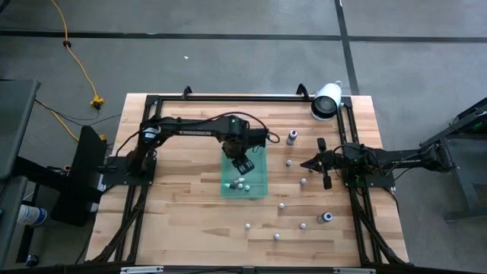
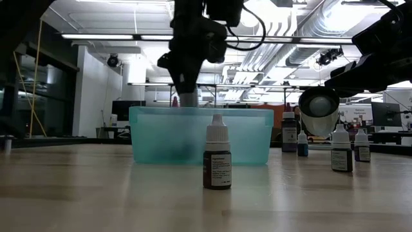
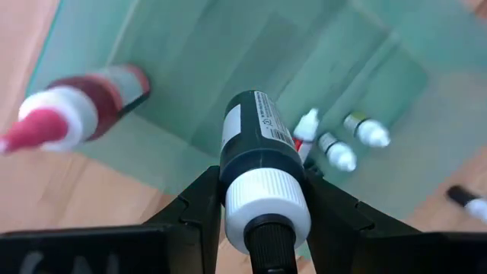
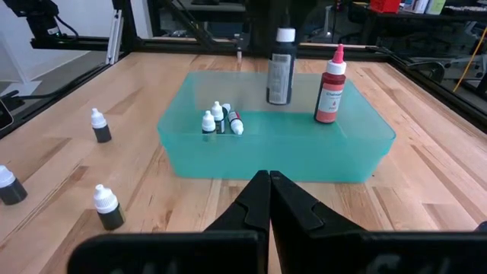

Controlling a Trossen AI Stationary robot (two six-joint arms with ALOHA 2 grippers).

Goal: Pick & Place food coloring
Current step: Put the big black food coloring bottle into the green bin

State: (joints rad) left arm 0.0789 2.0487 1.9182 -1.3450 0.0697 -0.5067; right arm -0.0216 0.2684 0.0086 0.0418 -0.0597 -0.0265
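Note:
My left gripper [image 1: 240,157] hangs over the translucent green tray [image 1: 259,186], shut on a dark food coloring bottle [image 3: 255,133] with a white cap. Four small bottles [image 3: 339,152] lie on the tray's floor. A red bottle [image 4: 329,90] with a pink top stands upright, apparently inside the tray near its far end. Several more small bottles stand on the wood right of and in front of the tray [image 1: 303,181]; one [image 2: 217,158] stands close in the low view. My right gripper [image 4: 268,183] rests shut at the table's right side [image 1: 308,162]. My left gripper pinches the dark bottle's white cap [image 3: 266,199] between its two fingers [image 3: 199,209], one on each side. The fingers come from above, pointing down. The bottle hangs upright below them, cap up, over the inside of the tray [image 4: 281,70].
A large white cylinder [image 1: 327,100] lies at the table's far right corner. A taller dark bottle [image 1: 293,137] stands right of the tray's far end. The black frame rails [image 1: 228,97] run along the table's edges. Bare wood lies left of the tray.

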